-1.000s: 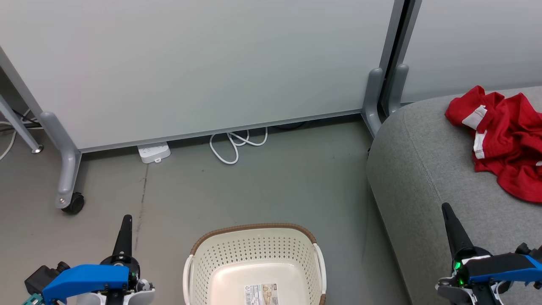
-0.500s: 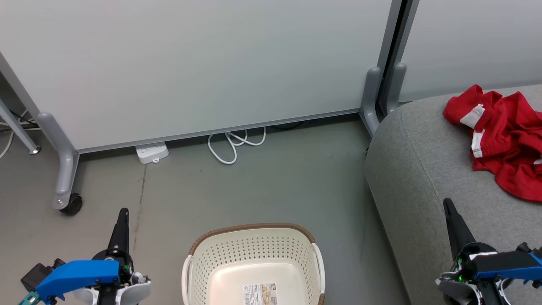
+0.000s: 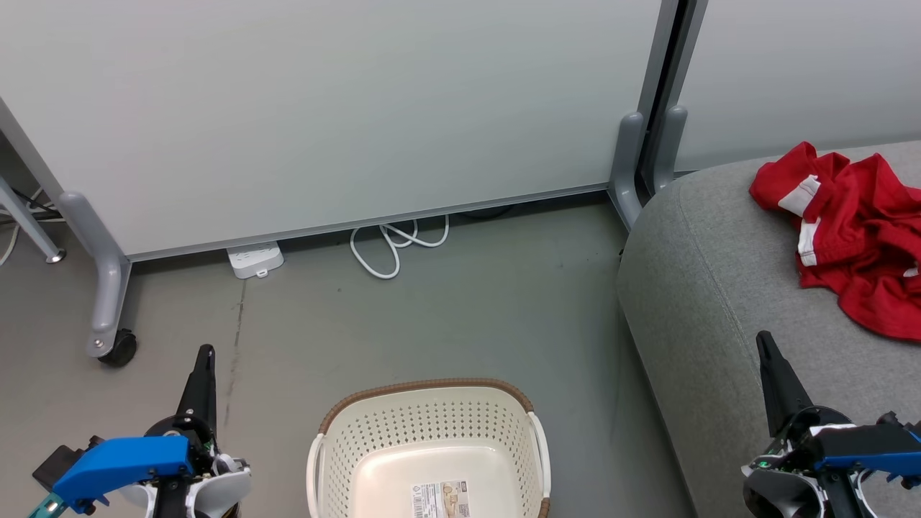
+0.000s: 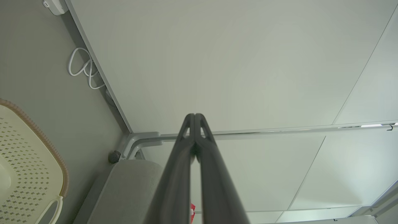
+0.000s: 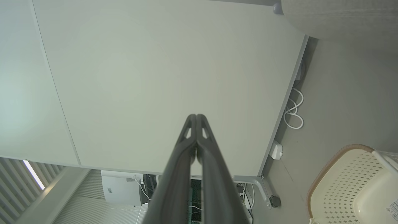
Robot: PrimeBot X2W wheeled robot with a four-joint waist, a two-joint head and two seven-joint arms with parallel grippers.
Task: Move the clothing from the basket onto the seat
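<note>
Red clothing (image 3: 860, 237) with white stripes lies crumpled on the grey seat (image 3: 705, 288) at the right of the head view. The cream basket (image 3: 432, 450) with a brown rim stands on the floor at the bottom centre, with only a label on its bottom; it also shows in the left wrist view (image 4: 28, 161) and the right wrist view (image 5: 351, 183). My left gripper (image 3: 205, 352) is shut with nothing in it, left of the basket. Over the seat's front part, short of the clothing, my right gripper (image 3: 761, 338) is shut and holds nothing. Both sets of fingers touch at the tips, the left pair (image 4: 195, 115) and the right pair (image 5: 196, 115).
A pale partition panel (image 3: 324, 108) on grey wheeled legs (image 3: 108, 302) stands behind the basket. A white power strip (image 3: 253, 259) and a coiled white cable (image 3: 396, 244) lie at its foot. Grey floor (image 3: 446, 316) stretches between panel, basket and seat.
The head view has shifted slightly, and both grippers sit a little higher in it. The clothing and basket lie as before.
</note>
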